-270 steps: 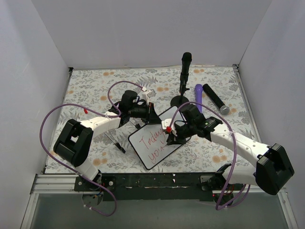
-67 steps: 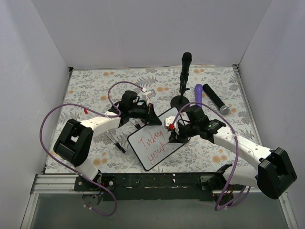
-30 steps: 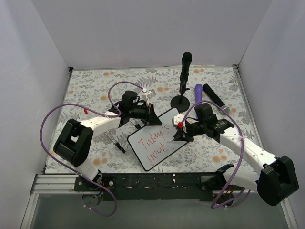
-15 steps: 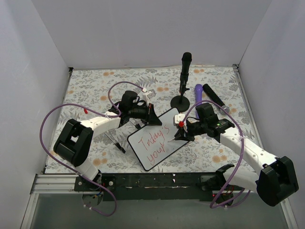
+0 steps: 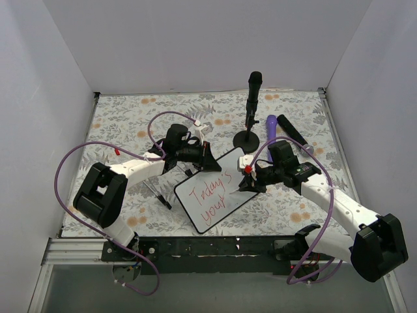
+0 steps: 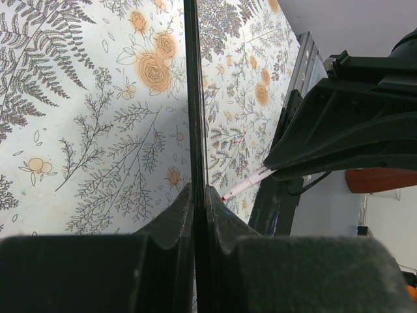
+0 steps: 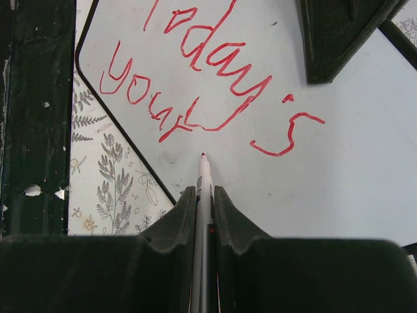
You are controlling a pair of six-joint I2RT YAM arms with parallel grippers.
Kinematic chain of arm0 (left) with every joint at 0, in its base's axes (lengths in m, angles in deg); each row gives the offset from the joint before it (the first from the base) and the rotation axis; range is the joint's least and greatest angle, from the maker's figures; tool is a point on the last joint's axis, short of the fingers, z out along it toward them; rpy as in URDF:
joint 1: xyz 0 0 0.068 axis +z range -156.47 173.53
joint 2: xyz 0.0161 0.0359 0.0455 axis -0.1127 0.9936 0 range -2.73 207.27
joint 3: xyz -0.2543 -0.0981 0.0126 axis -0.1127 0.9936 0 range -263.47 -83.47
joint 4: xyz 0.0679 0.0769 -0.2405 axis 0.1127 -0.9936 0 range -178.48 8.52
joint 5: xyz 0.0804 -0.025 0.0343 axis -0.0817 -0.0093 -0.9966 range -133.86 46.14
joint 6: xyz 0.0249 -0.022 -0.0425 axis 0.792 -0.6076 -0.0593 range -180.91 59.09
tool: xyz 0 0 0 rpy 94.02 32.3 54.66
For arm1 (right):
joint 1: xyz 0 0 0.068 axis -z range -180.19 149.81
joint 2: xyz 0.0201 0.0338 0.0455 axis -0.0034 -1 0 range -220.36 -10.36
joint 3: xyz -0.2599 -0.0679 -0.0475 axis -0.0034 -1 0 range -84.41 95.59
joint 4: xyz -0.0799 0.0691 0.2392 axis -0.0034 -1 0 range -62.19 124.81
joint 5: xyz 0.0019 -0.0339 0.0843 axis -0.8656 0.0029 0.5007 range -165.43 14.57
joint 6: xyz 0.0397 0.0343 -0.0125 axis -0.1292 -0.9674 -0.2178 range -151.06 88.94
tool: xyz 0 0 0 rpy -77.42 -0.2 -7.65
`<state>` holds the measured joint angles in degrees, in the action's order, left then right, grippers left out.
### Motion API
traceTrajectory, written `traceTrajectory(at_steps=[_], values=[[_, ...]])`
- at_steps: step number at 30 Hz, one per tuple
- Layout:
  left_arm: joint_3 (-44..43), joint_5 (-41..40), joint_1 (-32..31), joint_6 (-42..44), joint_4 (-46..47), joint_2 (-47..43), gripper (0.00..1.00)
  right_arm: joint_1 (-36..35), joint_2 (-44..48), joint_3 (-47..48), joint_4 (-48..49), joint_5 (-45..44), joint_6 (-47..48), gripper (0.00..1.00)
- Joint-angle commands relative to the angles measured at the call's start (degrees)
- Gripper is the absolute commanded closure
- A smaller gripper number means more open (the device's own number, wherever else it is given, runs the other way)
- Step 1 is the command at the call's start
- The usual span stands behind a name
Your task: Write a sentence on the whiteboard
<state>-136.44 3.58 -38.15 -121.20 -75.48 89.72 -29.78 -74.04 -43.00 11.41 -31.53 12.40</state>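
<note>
Centre of the top view, a shade toward 6 o'clock: the whiteboard, lying on the floral cloth, long side running from 8 to 2 o'clock. Carries the sentence in red cursive, two slanted lines, "Today's" over "your".

At the board's 11 o'clock edge, the left gripper, jaws closed hard on the thin black frame. Frame seen edge-on between the fingers in the left wrist view.

At the board's 3 o'clock side, the right gripper, jaws pinched on a red-tipped marker. In the right wrist view, marker tip over blank white just past the tail of "your", at 8 o'clock from the "'s"; touching or hovering, cannot tell.

Farther out, toward 12 o'clock, a black microphone on a round-footed stand. Toward 1 o'clock, a purple cylinder and, just beside it, a black cylinder.
</note>
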Motion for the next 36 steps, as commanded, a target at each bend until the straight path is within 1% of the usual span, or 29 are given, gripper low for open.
traceTrajectory(at_steps=[1, 36], values=[[0.5, -0.4, -0.1, 4.9, 2.7, -3.3, 1.00, 0.4, 0.9, -0.4, 1.7, 1.7, -0.4, 0.99], [1.1, -0.4, -0.1, 5.1, 3.0, -3.8, 1.00, 0.6, 1.1, -0.8, 2.0, 1.4, 0.0, 0.99]])
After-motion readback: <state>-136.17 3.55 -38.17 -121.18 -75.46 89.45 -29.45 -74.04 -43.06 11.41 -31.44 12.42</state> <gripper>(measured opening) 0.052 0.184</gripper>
